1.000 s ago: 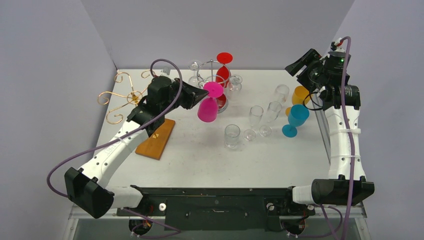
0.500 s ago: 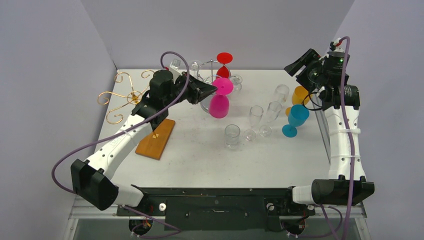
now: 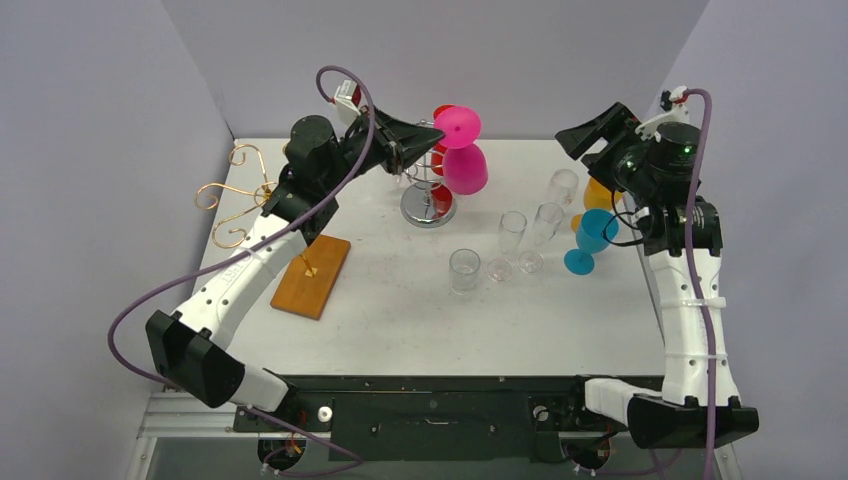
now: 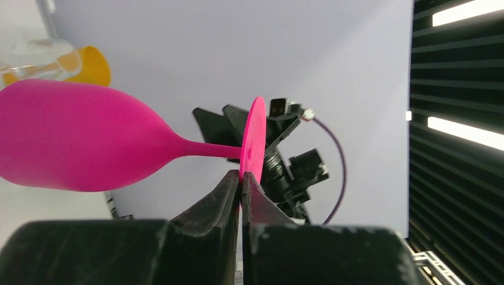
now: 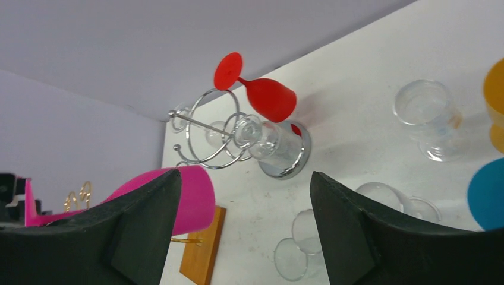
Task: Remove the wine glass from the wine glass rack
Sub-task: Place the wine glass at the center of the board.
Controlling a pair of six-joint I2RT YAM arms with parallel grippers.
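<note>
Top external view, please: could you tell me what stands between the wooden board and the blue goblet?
In the top view, a clear tumbler, a first flute and a second flute stand between the wooden board and the blue goblet.

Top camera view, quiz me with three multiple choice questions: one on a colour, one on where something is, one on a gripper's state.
1. Which coloured glass hangs on the rack? A red B teal C orange
2. Where is the pink wine glass? A on the rack B in the left gripper C in the right gripper
3. The right gripper is: A shut, empty B open, empty C shut on the pink wine glass
1 A, the red glass hangs from its wire; 2 B, shut jaws pinch its foot; 3 B, its jaws stand apart, nothing between.
</note>
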